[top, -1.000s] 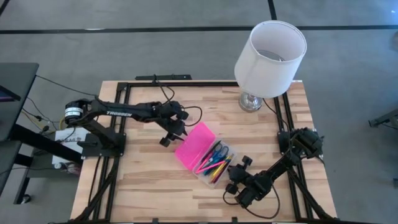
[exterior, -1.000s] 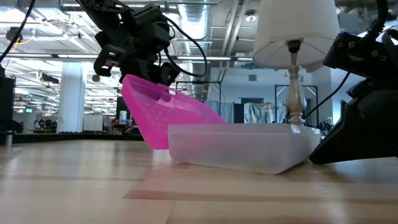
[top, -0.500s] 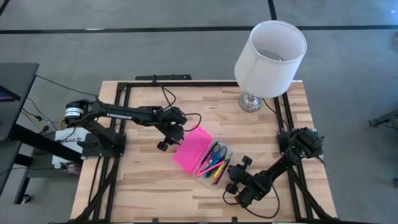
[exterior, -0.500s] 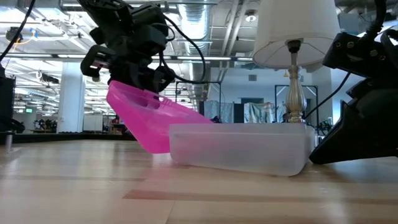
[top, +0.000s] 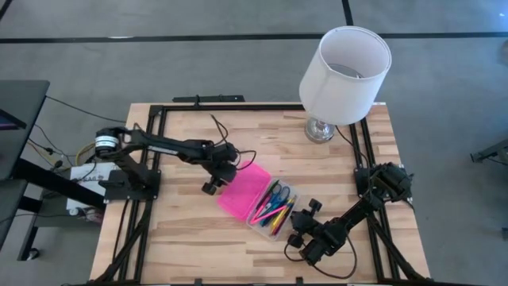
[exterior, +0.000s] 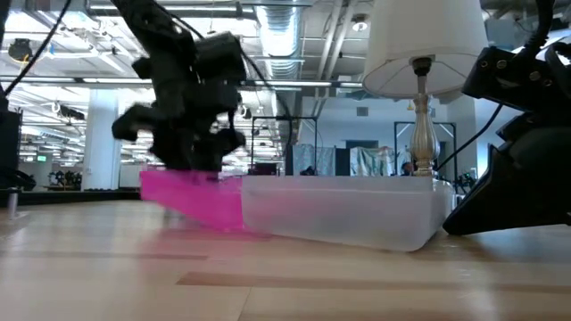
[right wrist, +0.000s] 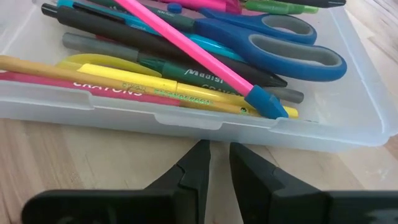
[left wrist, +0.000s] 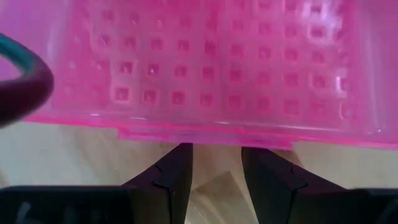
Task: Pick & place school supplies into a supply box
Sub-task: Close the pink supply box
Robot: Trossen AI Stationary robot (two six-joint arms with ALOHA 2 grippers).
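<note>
The supply box (top: 271, 208) sits near the middle of the worktop (top: 182, 238), its clear tray packed with pens (right wrist: 205, 59), pencils and blue-handled scissors (right wrist: 273, 43). The pink lid (top: 243, 191) lies folded open toward 10 o'clock, close to flat on the wood.

The left hand (top: 213, 176) hovers at the lid's far edge; in its wrist view the fingers (left wrist: 177, 180) stand spread with a gap of bare wood between them, just short of the lid's rim (left wrist: 205, 134) and pinching nothing. The right hand (top: 304, 222) rests at the tray's 4 o'clock side, its fingers (right wrist: 193, 168) slightly apart, just beside the tray wall and closed on nothing.

A lamp (top: 343, 71) occupies the 1 o'clock corner. The widest open wood lies from 6 to 9 o'clock, with another bare strip along the far edge near 11 o'clock.

Compared with 1 second ago, the lid has dropped from a steep tilt to nearly flat, and the left hand has pulled back and lower; the right arm has not moved.
</note>
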